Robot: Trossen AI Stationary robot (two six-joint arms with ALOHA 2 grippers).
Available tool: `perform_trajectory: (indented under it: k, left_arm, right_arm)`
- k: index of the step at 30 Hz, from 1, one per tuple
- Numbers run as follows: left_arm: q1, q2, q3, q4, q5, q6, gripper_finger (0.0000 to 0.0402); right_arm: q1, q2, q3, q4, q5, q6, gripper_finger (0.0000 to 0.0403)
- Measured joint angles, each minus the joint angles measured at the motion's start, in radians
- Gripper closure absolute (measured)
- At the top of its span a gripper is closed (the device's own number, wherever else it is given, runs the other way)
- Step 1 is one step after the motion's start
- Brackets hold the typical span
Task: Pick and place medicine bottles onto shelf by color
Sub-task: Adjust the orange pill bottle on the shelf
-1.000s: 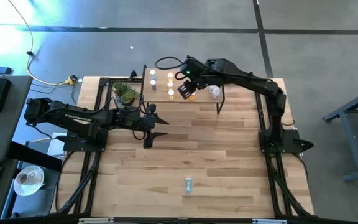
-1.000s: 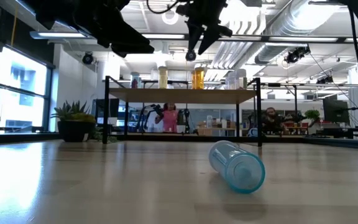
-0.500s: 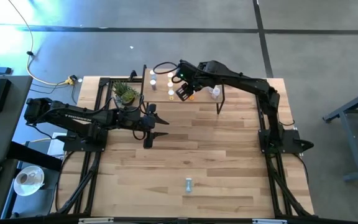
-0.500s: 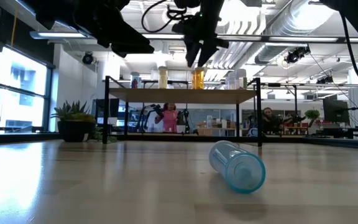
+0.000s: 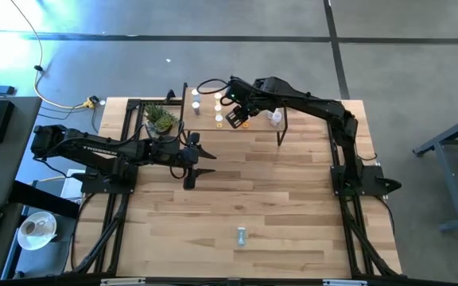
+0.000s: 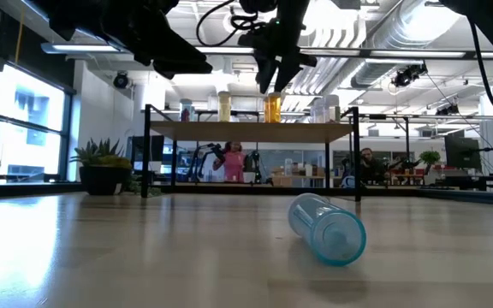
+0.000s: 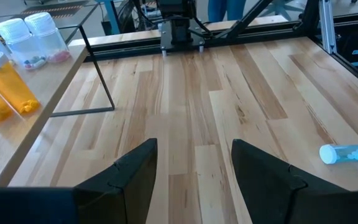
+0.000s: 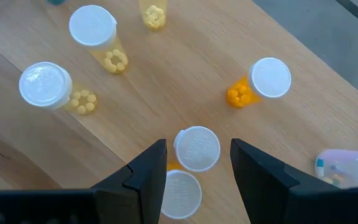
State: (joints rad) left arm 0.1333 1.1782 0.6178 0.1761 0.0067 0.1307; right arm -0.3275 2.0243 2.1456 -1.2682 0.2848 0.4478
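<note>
- Shelf [image 5: 230,123]: a light wood plank on thin black legs, standing at the far edge of the worktop [image 5: 277,199], slightly left of centre.
- Medicine bottles on the shelf: upright, white-capped. In the right wrist view, three yellow bottles [image 8: 92,28] stand in one cluster and three orange bottles [image 8: 269,79] in another; two of the orange bottles touch one another. Three clear bottles stand close together at the right end of the shelf.
- Low view: the yellow and orange bottles appear as a row along the plank, with one orange bottle [image 6: 272,107] directly below the right arm.
- Right gripper [image 5: 237,116]: poised above the shelf over the orange cluster. Its fingers [image 8: 143,174] are spread apart and hold nothing; a white cap [image 8: 196,148] shows in the gap between them.
- Pale blue bottle [image 5: 241,235]: lying on its side on the near part of the worktop, well apart from the shelf and from both arms; white pills are visible inside it in the left wrist view [image 7: 347,153].
- Left gripper [image 5: 199,162]: waiting above the worktop, left of centre, near of the shelf's left end; fingers [image 7: 132,171] spread apart, empty.
- Potted plant [image 5: 160,119]: green, just left of the shelf.
- Background, low view: a person in pink [image 6: 232,161] beyond the worktop.
</note>
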Motion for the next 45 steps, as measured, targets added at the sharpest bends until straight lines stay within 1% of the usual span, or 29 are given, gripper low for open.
perform_trajectory:
  k: [16, 21, 29, 42, 45]
  left_arm:
    - [0.0, 0.0, 0.0, 0.0, 0.0, -0.023, 0.0204]
    - [0.0, 0.0, 0.0, 0.0, 0.0, -0.023, 0.0204]
    - [0.0, 0.0, 0.0, 0.0, 0.0, -0.023, 0.0204]
    - [0.0, 0.0, 0.0, 0.0, 0.0, -0.023, 0.0204]
    - [0.0, 0.0, 0.0, 0.0, 0.0, -0.023, 0.0204]
  right_arm:
    - [0.0, 0.039, 0.0, -0.01, 0.005, -0.001, 0.0234]
    - [0.0, 0.039, 0.0, -0.013, 0.049, -0.002, 0.0234]
    - [-0.006, 0.039, 0.0, -0.015, 0.063, -0.009, 0.0234]
    - [-0.006, 0.038, 0.0, -0.015, 0.045, -0.007, 0.0234]
    - [-0.006, 0.038, 0.0, -0.015, 0.045, -0.003, 0.024]
